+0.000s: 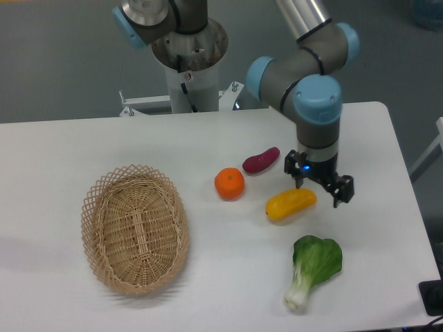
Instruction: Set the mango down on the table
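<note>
The yellow-orange mango [290, 204] lies on the white table [208, 145], right of center. My gripper [321, 188] hangs at the mango's right end, pointing down. Its jaws stand apart and hold nothing. One dark fingertip [300, 180] shows against the mango's far edge in the picture and the other fingertip [343, 195] is off to its right. I cannot tell how far the gripper is above the fruit.
A round orange [229, 184] and a purple sweet potato [261, 160] lie left of and behind the mango. A bok choy [313, 266] lies in front of it. An empty wicker basket [135, 228] stands at the left. The robot base [189, 55] is behind the table.
</note>
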Controlling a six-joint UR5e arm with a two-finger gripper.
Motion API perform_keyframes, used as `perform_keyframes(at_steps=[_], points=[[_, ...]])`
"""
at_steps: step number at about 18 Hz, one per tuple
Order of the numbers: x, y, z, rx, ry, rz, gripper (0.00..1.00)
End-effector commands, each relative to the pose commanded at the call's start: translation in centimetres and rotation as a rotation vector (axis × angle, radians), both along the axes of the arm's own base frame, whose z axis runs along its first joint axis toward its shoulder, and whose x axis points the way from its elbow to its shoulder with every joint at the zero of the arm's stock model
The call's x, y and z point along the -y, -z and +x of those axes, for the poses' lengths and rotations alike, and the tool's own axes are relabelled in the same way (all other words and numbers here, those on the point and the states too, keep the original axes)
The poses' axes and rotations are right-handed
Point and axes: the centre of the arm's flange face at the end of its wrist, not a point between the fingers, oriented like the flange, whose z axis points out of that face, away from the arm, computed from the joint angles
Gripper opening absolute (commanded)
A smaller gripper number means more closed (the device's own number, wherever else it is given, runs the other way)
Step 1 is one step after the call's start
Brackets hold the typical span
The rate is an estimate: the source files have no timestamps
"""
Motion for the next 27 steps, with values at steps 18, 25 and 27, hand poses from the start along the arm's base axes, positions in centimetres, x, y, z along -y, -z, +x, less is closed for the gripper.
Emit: perform_keyframes(at_steps=[18, 25, 27], points=[[7.3, -8.2, -3.4, 0.108, 0.107, 0.000, 1.00], [7.7, -8.2, -3.6, 0.108, 0.100, 0.000, 1.00], [7.7, -8.2, -3.6, 0.108, 0.100, 0.000, 1.00]])
